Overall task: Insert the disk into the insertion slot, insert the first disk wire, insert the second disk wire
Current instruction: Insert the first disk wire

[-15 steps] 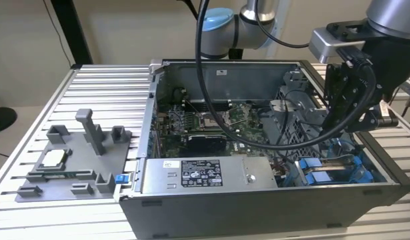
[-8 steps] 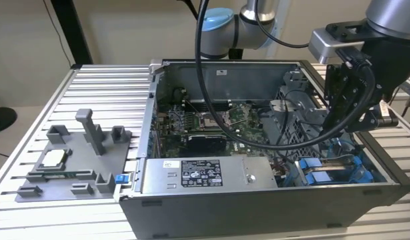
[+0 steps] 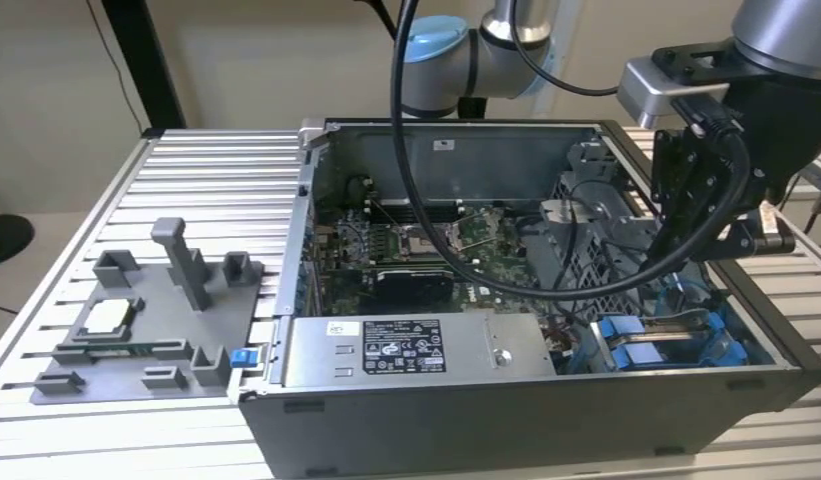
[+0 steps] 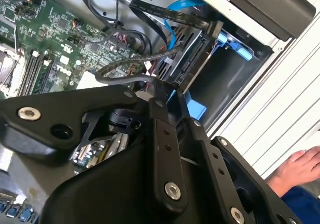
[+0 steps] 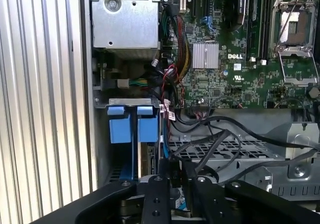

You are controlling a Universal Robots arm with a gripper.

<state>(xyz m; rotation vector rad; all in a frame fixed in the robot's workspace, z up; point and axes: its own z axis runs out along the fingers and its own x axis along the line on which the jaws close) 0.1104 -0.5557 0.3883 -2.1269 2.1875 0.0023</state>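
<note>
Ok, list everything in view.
open dark grey computer case: one, on table
slatted aluminium table: one, silver
grey plastic pegged fixture tray: one, exterior view's left of case
grey metal box, white sticker: one, case front
green circuit board: one, case floor
grey perforated drive bay, blue rails: one, exterior view's right of box
disk: one, dark end, in bay
cables: several black, one blue, inside case
person's hand: one, blue sleeve, outside case
robot arm: one, grey
gripper: one, black, over bay

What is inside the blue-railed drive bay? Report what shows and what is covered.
The disk sits in the insertion slot between blue rails, black cables running to its end. The gripper covers part of the bay, but the empty dark space beside the disk shows.
</note>
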